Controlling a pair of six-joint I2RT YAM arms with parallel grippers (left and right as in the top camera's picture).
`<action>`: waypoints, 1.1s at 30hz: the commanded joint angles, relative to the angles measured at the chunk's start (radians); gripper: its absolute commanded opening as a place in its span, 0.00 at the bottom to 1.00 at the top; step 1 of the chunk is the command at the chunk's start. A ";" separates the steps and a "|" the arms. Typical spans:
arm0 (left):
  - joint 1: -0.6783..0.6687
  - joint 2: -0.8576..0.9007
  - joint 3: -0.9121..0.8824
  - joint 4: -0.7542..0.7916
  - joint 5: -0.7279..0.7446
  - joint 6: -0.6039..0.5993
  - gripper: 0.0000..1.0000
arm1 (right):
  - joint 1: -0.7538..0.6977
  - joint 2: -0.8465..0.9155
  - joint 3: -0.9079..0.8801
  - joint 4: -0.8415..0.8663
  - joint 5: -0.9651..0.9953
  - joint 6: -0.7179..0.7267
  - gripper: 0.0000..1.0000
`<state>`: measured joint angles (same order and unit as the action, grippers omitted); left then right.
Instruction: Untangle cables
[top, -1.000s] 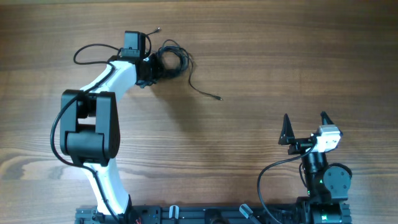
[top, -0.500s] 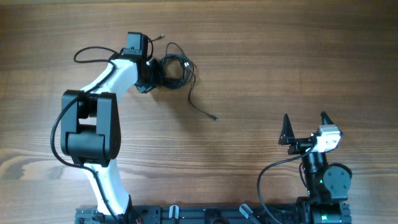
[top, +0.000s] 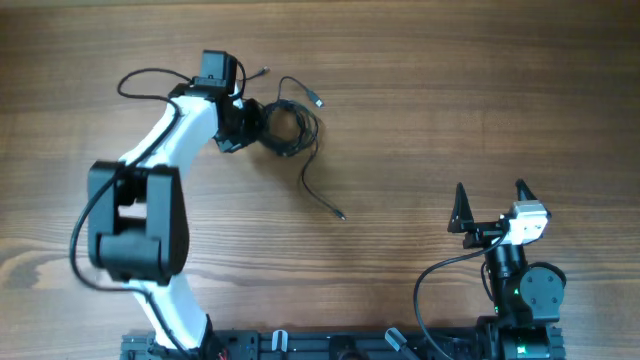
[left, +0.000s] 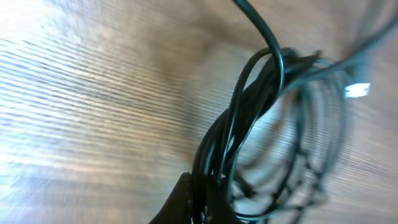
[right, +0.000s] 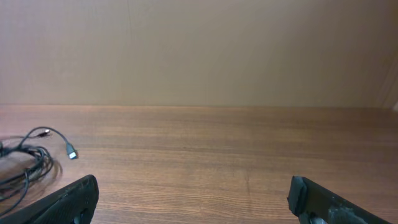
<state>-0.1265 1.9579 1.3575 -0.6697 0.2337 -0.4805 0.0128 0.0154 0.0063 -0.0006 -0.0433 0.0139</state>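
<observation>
The cables (top: 291, 126) lie as a loose coil on the far left part of the worktop (top: 450, 80). The left hand (top: 248, 124) is at the coil's left edge, pinched shut on a bunch of the strands. The left wrist view shows the black cords running down into its closed fingers (left: 181, 200). From that grip the bundle spreads to the right, away from the hand. One loose end (top: 322, 190) leaves the bottom of the coil and trails diagonally toward the near right. A short plug (top: 318, 102) sticks out at the coil's upper right.

The right hand (top: 490, 198) hovers close to its own base, well apart from the coil, its jaws spread wide and holding nothing. In the right wrist view the cables (right: 28, 158) sit far off at the left edge.

The relation that matters, I judge, is this: the left arm is the nearer one and anchors the coil, while the free strand points toward the idle right arm. Pulling that loose end along its own line, away from the left grip, looks the likeliest way to draw a cord out, and the right hand would have to reach across the worktop for it
</observation>
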 joint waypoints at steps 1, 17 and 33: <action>0.001 -0.115 -0.003 -0.010 0.019 0.021 0.04 | 0.006 -0.008 -0.001 0.003 0.017 0.012 1.00; -0.001 -0.129 -0.003 -0.177 -0.083 -0.024 0.44 | 0.006 -0.008 -0.001 0.003 0.017 0.012 1.00; 0.009 -0.166 0.072 -0.162 0.050 -0.048 1.00 | 0.006 -0.008 -0.001 0.003 0.017 0.013 1.00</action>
<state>-0.1253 1.8381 1.3674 -0.8349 0.2184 -0.5098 0.0128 0.0154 0.0063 -0.0002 -0.0433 0.0139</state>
